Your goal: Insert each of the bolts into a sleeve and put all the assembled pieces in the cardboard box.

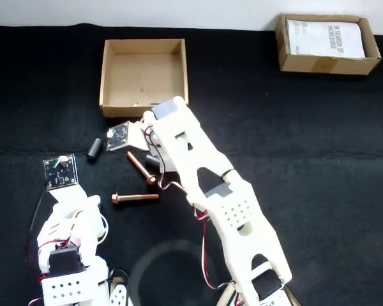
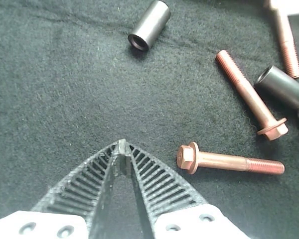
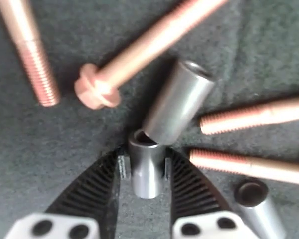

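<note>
Steel sleeve (image 3: pixel 147 167) on the table (image 1: pixel 319 159), pinched in our right jaws; a second sleeve (image 3: pixel 178 102) leans on its open end, and a bolt (image 3: pixel 149 45) lies close. We fear lifting drags that neighbour or rolls the bolt. Our left jaws are pressed together, empty. The box (image 1: pixel 103 76) sits well apart.

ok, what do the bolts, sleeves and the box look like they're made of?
Bolts: metal, possibly copper-plated steel. Pinkish copper sheen, cut threads, flanged hex heads.
Sleeves: metal, probably steel. Smooth dark grey finish with soft highlights.
Cardboard box: plain brown cardboard, matte, thin walls.
</note>
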{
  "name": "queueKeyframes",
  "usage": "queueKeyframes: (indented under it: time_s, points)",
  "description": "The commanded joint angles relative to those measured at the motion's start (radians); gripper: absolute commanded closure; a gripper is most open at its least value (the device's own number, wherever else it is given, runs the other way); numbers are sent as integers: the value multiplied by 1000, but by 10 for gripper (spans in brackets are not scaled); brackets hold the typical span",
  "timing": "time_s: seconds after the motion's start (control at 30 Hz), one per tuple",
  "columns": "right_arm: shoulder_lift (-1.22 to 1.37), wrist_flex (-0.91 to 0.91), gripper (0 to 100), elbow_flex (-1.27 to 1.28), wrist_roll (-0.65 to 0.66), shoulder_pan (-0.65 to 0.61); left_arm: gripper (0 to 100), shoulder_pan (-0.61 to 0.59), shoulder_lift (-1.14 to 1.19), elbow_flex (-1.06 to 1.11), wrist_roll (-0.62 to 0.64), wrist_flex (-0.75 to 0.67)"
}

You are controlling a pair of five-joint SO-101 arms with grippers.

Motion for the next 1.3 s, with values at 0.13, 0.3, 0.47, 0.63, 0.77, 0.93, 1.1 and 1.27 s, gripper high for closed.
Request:
queueKeyframes:
  time_s: [0.13,0.3,0.47,0.63,0.77,0.93,1.1,1.27]
  points:
    - [-91,148,991,-340,-133,56,991,-13,-13,16,3,-12]
    - [-248,150,991,-384,-296,117,991,-12,-12,16,9,-9]
    - [-381,150,991,-217,-428,94,991,-8,-12,15,130,-14]
    - [-430,143,991,1,-542,56,991,-8,-12,-19,221,-15]
    - [-467,143,991,77,-580,62,991,-7,-12,-64,166,-18]
    - [-581,142,991,88,-580,87,991,24,-12,-208,-69,-147]
    - [-737,145,991,145,-580,159,991,156,-10,-381,-153,-94]
    - [-931,134,991,355,-575,199,991,216,96,-550,-38,28]
